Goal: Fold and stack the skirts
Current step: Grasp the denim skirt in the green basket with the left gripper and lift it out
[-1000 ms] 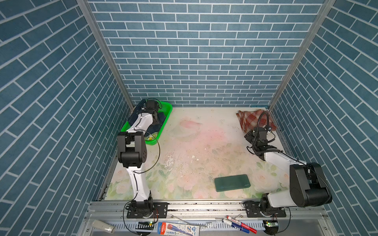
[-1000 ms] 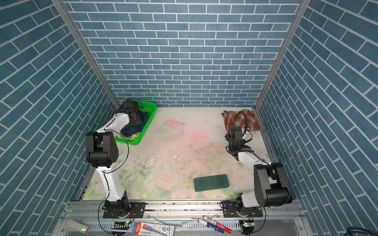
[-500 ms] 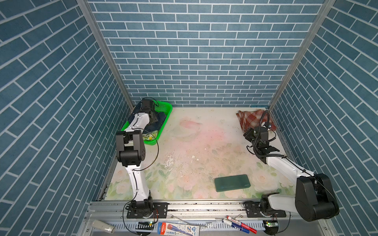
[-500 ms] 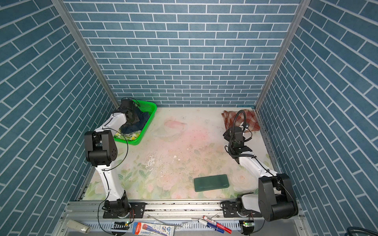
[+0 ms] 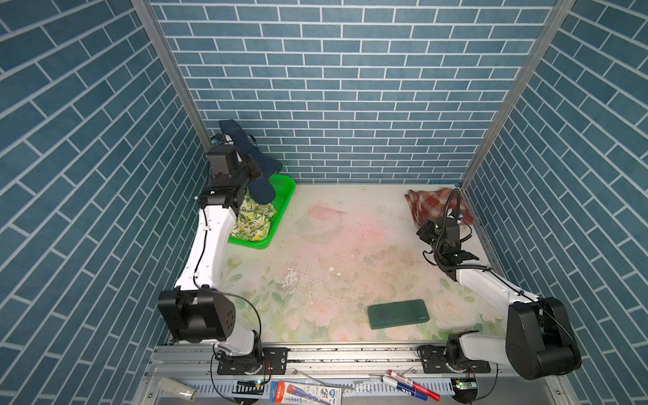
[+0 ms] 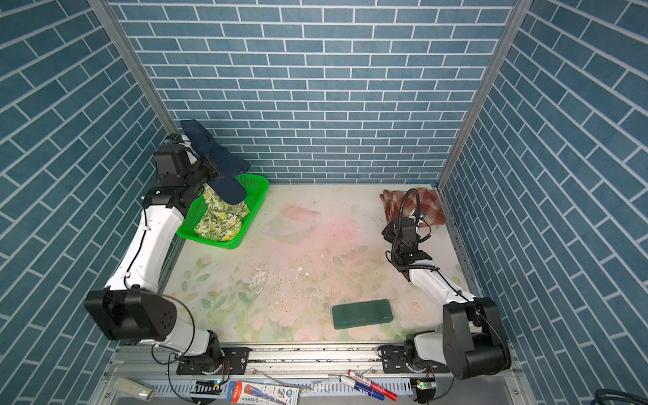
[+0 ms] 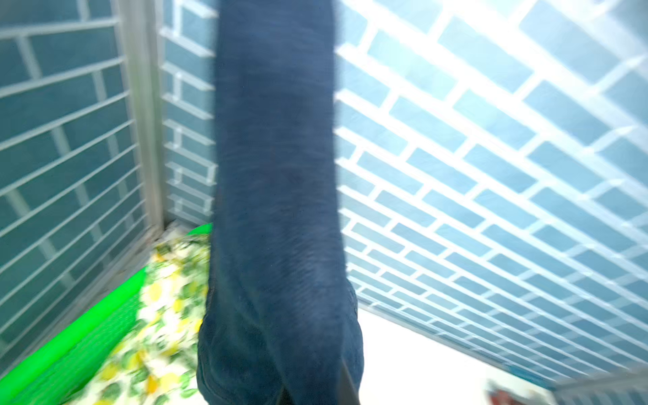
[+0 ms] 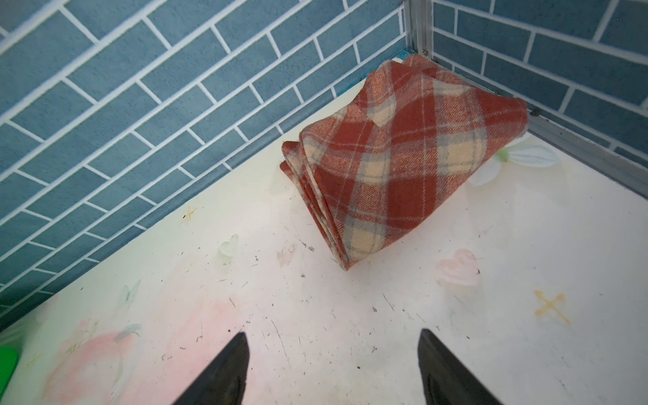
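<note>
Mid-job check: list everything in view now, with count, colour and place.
denim skirt: 1, dark blue, hanging from left gripper over basket.
lemon-print skirt: 1, cream and yellow, in basket.
plaid skirt: 1, rust-red and cream, folded, far right corner of table.
basket: 1, green, far left corner.
slab: 1, dark green, near front, right of centre.
table: 1, pale floral.
pens: 2, red and blue, front rail.
left gripper: 1, black, shut on denim skirt.
right gripper: 1, black, open, near plaid skirt.

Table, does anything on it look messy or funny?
The dark blue skirt dangles in the air over the green basket instead of lying down. The table looks scraped and flaky in the middle of its flower print.
</note>
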